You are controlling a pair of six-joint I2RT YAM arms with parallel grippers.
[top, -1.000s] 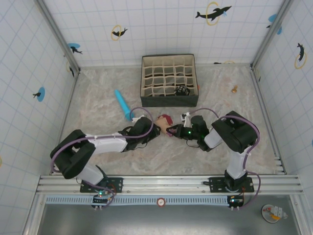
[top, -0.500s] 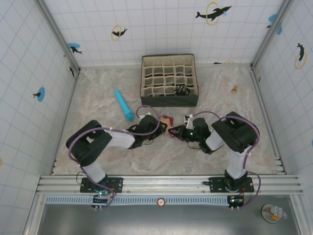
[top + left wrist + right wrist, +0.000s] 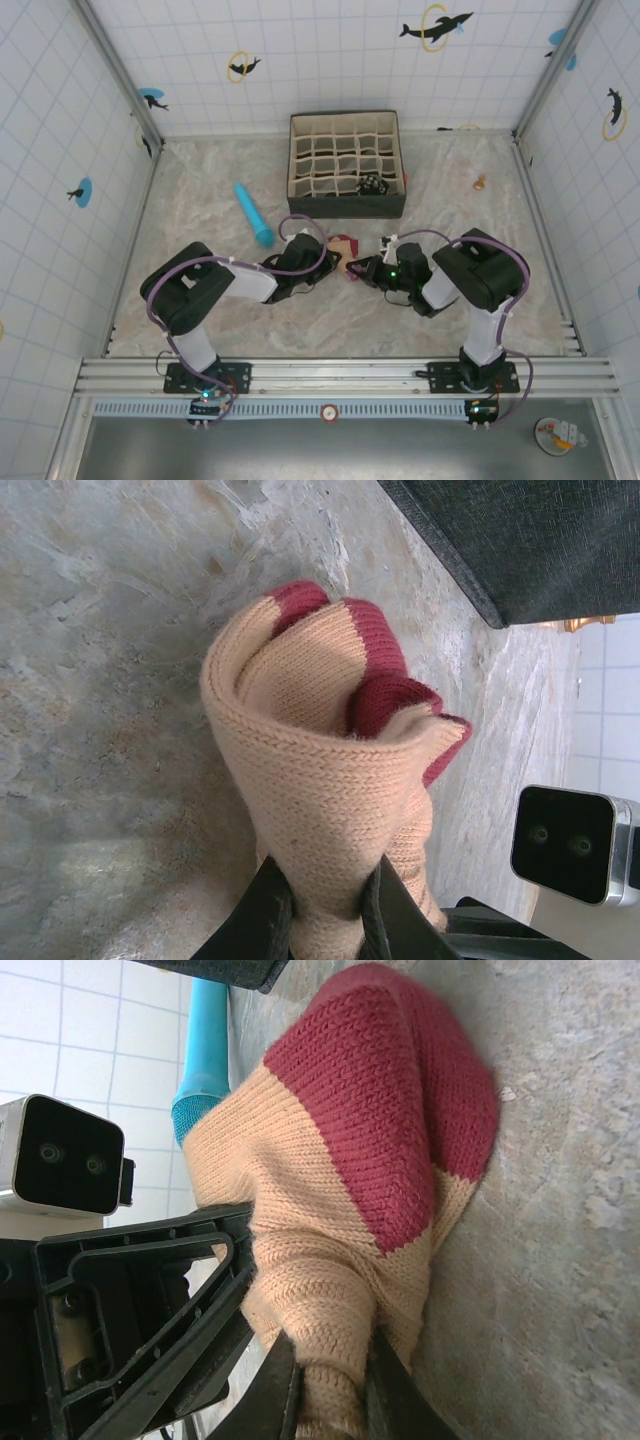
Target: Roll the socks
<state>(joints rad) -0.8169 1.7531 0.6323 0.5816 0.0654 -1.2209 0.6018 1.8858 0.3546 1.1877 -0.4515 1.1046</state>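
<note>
The peach sock (image 3: 343,247) with maroon patches lies bunched on the table between my two grippers. My left gripper (image 3: 325,258) is shut on one end of it. In the left wrist view the knit (image 3: 330,770) is pinched between the black fingers (image 3: 268,920), and it folds up into a loose cone above them. My right gripper (image 3: 358,268) is shut on the other end. The right wrist view has the fabric (image 3: 350,1160) squeezed between that gripper's fingers (image 3: 285,1390). The black-and-white spotted sock (image 3: 372,185) sits in a compartment of the box.
A dark fabric organizer box (image 3: 346,205) with a grid of cells stands behind the grippers. A blue cylinder (image 3: 253,214) lies to the left of it. A small tan object (image 3: 480,183) sits at the back right. Tiled walls enclose the marbled table.
My left gripper has closed onto the peach sock, and the left arm's elbow has swung in to the right. The right gripper has kept its hold, barely moving.
</note>
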